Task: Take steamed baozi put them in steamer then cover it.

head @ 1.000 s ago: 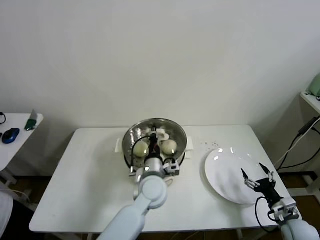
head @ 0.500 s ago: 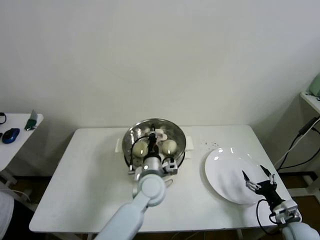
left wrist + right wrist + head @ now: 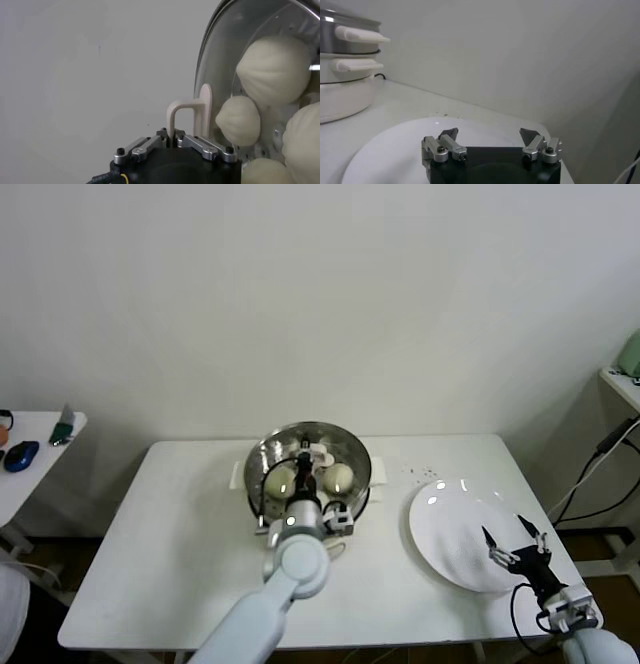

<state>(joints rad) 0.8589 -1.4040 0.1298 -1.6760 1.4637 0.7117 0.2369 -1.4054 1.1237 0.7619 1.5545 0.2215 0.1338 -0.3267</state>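
— What is the left gripper doing?
— It is pinching the white handle of the glass lid, fingers nearly closed, over the steamer at the table's middle.
— And the buns?
— They are lying inside the steamer, under the lid.
— The right gripper?
— It is hanging wide open, empty, over the white plate.

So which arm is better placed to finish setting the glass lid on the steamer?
Left. Its gripper is shut on the white handle of the round glass lid, over the shiny steel steamer holding cream-white baozi. The right gripper hangs open over the flat white plate.
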